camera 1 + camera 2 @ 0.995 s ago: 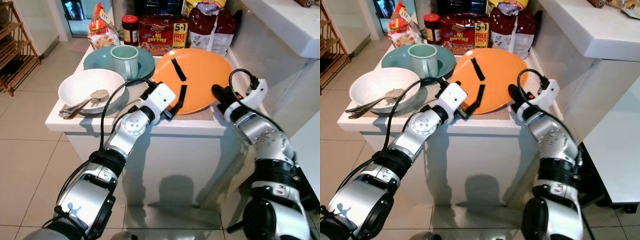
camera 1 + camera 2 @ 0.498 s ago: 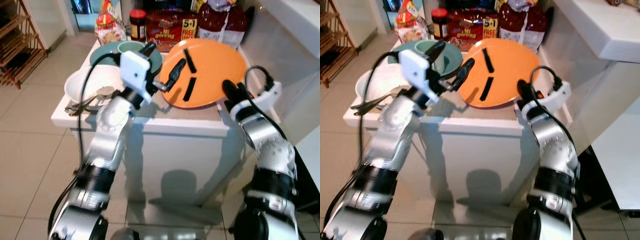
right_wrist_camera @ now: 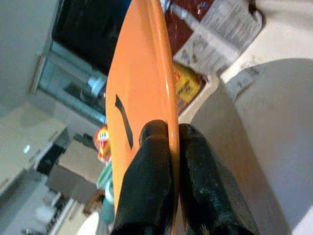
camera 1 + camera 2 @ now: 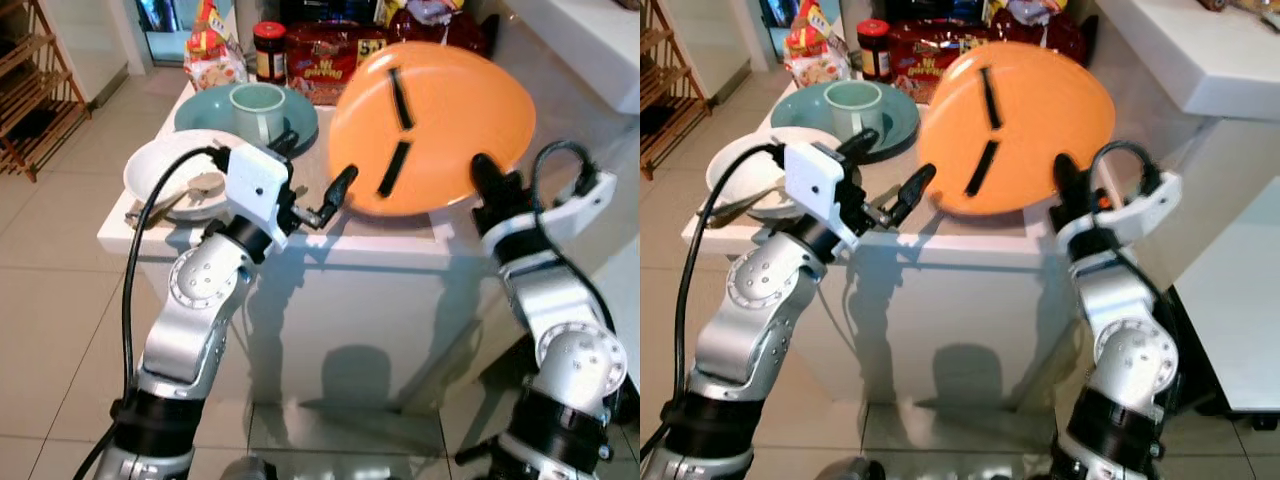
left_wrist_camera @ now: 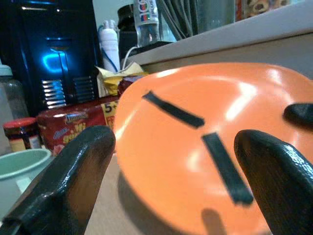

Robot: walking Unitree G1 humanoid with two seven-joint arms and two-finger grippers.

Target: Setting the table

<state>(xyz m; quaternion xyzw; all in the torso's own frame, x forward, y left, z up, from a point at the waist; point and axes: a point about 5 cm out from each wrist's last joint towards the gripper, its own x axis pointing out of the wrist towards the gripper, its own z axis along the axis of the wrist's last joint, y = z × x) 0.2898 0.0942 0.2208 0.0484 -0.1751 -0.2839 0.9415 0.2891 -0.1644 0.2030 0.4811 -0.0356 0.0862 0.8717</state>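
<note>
An orange plate (image 4: 432, 128) with two black strips on its face is lifted off the white counter (image 4: 330, 238) and tilted up toward me. My right gripper (image 4: 486, 176) is shut on the plate's near right rim; in the right wrist view its fingers (image 3: 149, 181) pinch the orange edge (image 3: 146, 73). My left gripper (image 4: 315, 178) stands open just left of the plate, apart from it, and the left wrist view looks between its two fingertips (image 5: 78, 166) at the plate (image 5: 205, 142).
On the counter's left lie a white bowl (image 4: 160, 170) with spoons, and a teal plate (image 4: 205, 110) carrying a pale green mug (image 4: 257, 108). Snack packets (image 4: 325, 50) and a jar (image 4: 268, 48) line the back. A white ledge (image 4: 590, 40) stands at right, a wooden rack (image 4: 30, 70) at left.
The right gripper has raised the plate off the counter and tipped it up. The left gripper has let go of the plate's left side and drawn back, open.
</note>
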